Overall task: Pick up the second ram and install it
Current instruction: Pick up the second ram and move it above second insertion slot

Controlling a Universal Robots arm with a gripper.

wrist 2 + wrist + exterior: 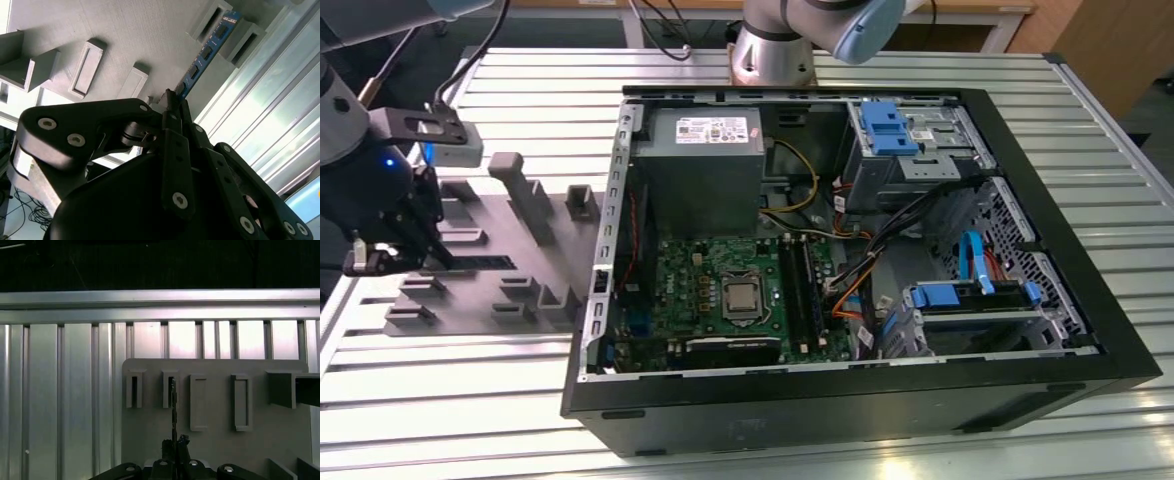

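The second ram (pixel 207 50) is a thin stick with black chips, seen flat in the second wrist view and as a thin edge (pixel 173 407) in the first wrist view. My gripper (pixel 172 97) is shut on its near end, fingers pressed on both faces, and shows again as my gripper (pixel 175 444). The stick's far end lies between two raised blocks of the grey fixture tray (pixel 125 30); whether it still rests in them I cannot tell. In the exterior view my gripper (pixel 398 260) hangs over the tray (pixel 494 290) at the exterior view's left.
The open computer case (pixel 854 400) lies on the ribbed metal table (pixel 454 400), to the exterior view's right of the tray. Its motherboard (pixel 720 290) carries long black memory slots (pixel 797 290), with loose cables (pixel 907 215) and blue drive bays (pixel 894 125) beyond. The arm's base (pixel 771 50) stands behind the case.
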